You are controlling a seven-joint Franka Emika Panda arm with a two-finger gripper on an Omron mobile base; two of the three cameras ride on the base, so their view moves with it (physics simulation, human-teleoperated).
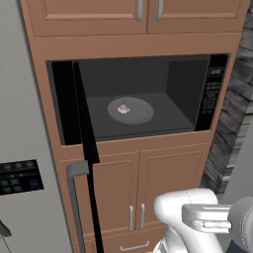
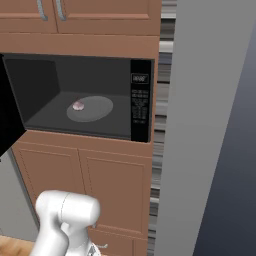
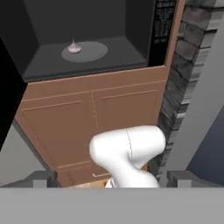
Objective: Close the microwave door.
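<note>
The microwave door (image 1: 85, 143) stands swung fully out at nine o'clock of the microwave (image 1: 148, 94); the claw (image 3: 111, 183), spread wide and empty, should come behind the outer face near the grey handle (image 1: 74, 197) and push steadily toward three o'clock.

The door (image 1: 85, 128) juts out edge-on at my left; open air lies before the cabinets (image 1: 143, 192) beside it.

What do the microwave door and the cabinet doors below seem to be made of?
The microwave door: glossy black, like glass or plastic, though it is seen nearly edge-on; its handle looks like matte grey metal. The cabinet doors: brown, flat-painted wood look, no visible grain.
</note>
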